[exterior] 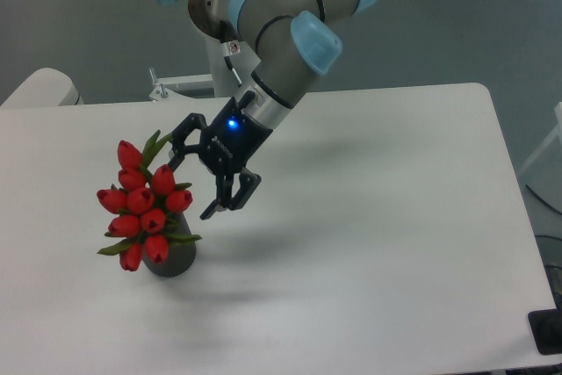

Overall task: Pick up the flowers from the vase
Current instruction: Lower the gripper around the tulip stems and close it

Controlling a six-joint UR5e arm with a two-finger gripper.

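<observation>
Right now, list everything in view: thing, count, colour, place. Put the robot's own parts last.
flowers: one bunch, red buds with green leaves, standing in the vase at the table's left.
vase: one, dark grey, on the table under the bunch.
table: one, white, fills most of the view.
floor: grey, behind the table.
arm: one, grey with light blue caps, reaching down from the top.
tool: one, black with a blue light, open, above the table just right of the flowers, not touching them.
</observation>
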